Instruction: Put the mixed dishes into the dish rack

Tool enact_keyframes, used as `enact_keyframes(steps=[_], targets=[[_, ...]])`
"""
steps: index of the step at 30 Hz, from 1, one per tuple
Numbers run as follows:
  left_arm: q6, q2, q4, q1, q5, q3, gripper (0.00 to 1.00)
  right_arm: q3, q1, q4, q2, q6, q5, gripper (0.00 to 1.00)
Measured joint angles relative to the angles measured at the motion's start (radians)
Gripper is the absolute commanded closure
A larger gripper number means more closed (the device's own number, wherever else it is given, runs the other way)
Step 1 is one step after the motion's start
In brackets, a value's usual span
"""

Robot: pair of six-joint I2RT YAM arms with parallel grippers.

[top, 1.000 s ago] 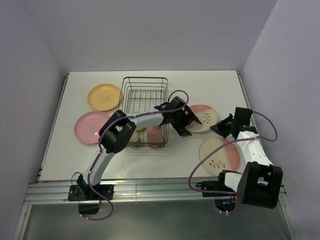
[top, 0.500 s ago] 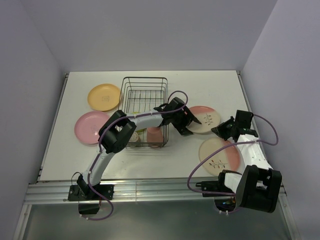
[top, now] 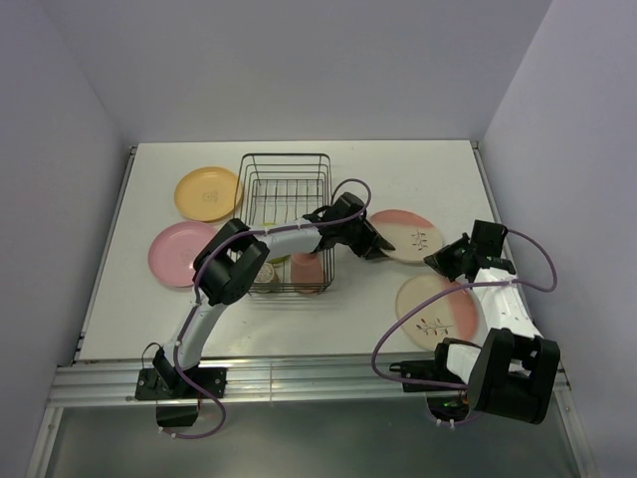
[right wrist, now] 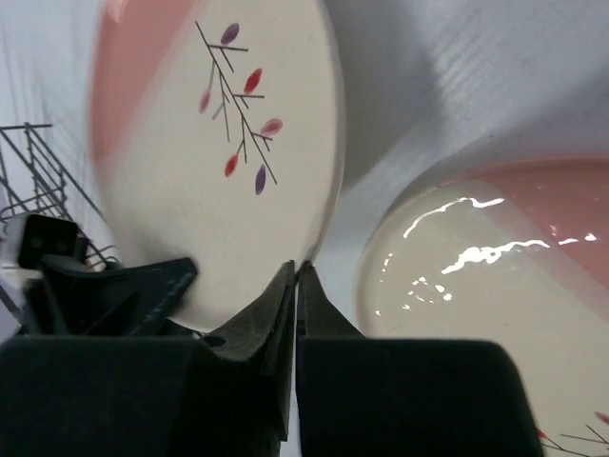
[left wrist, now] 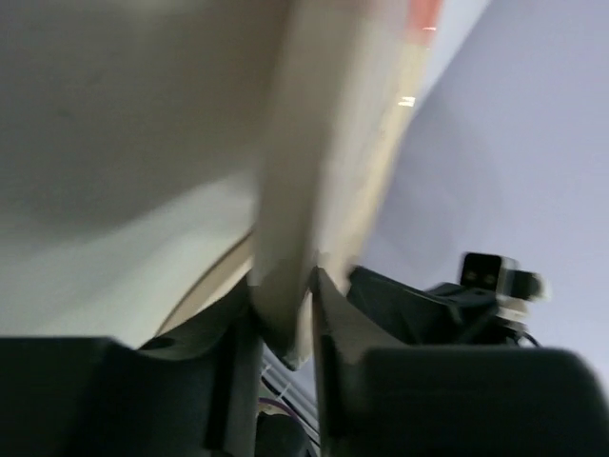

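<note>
White table (top: pixel 398 169) between lilac walls (top: pixel 299 60) — dish rack (top: pixel 289 199) on it.

Robot lab test cell.
- White table (top: pixel 398 169) boxed in on three sides by bare lavender walls (top: pixel 299 60).
- Aluminium rail (top: pixel 299 383) runs along the near edge.
- Left arm (top: pixel 289 237) and right arm (top: pixel 503 304) are bolted there, trailing loose purple cables (top: pixel 375 358).
- Household ware laid out as props: orange-yellow plate (top: pixel 206 192), twig-drawn plate (top: pixel 410 234), wire dish rack (top: pixel 289 179).
</note>
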Motion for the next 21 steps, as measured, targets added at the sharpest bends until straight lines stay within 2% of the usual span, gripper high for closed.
enact_keyframes(steps=[1,4,6,7,10,11,13,14,15,17,21], targets=[[-0.006,-0.003,0.013,0.002,0.001,-0.001,0.79,-0.003,-0.002,-0.005,0.000,-0.003,0.004,1.00],[0.012,-0.012,0.043,0.008,0.004,-0.002,0.99,-0.010,-0.003,0.001,-0.006,-0.022,-0.016,1.00],[0.011,-0.012,0.054,0.009,0.006,-0.002,1.00,-0.010,-0.004,0.001,-0.019,-0.035,-0.029,1.00],[0.011,-0.012,0.059,0.009,0.007,-0.002,1.00,-0.010,-0.004,-0.001,-0.025,-0.040,-0.036,0.97],[0.012,-0.013,0.067,0.010,0.011,-0.002,1.00,-0.010,-0.005,-0.007,-0.039,-0.054,-0.051,0.70],[0.012,-0.013,0.070,0.011,0.013,-0.002,1.00,-0.008,-0.006,-0.012,-0.043,-0.060,-0.057,0.53],[0.012,-0.013,0.076,0.013,0.020,-0.002,1.00,-0.003,-0.008,-0.027,-0.051,-0.068,-0.068,0.41],[0.012,-0.012,0.077,0.014,0.024,-0.002,1.00,0.001,-0.009,-0.035,-0.055,-0.076,-0.072,0.30],[0.013,-0.012,0.078,0.015,0.026,-0.002,1.00,0.006,-0.010,-0.043,-0.059,-0.081,-0.075,0.23],[0.017,-0.012,0.077,0.017,0.032,0.000,1.00,0.018,-0.013,-0.061,-0.071,-0.094,-0.077,0.18],[0.031,-0.007,0.058,0.024,0.051,0.030,1.00,0.043,-0.018,-0.106,-0.109,-0.117,-0.072,0.17]])
